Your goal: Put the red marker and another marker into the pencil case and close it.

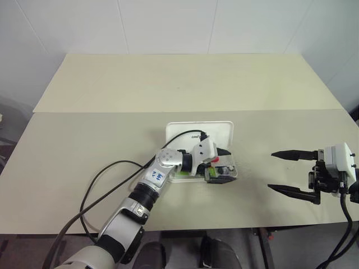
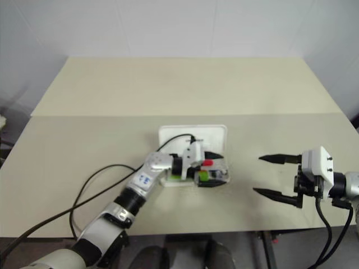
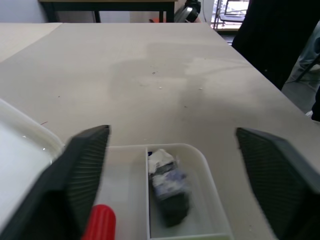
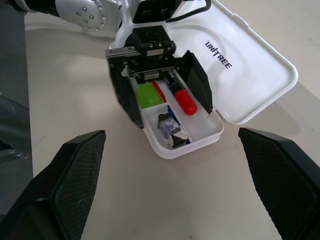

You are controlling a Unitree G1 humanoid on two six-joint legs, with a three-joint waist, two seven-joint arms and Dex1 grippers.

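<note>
Both markers lay in the open pencil case (image 4: pixel 200 131); left gripper (image 4: pixel 162 97) hung released over the red marker (image 4: pixel 182 99), right gripper (image 1: pixel 289 172) spread empty; closing the lid looked next.

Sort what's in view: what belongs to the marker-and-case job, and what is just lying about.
Job:
- red marker, in the case
- green highlighter, in the case beside it
- pencil case, lid open
- left gripper, open over the case
- right gripper, open, off to the side

Lying about:
- crumpled dark scrap in the case's end compartment
</note>
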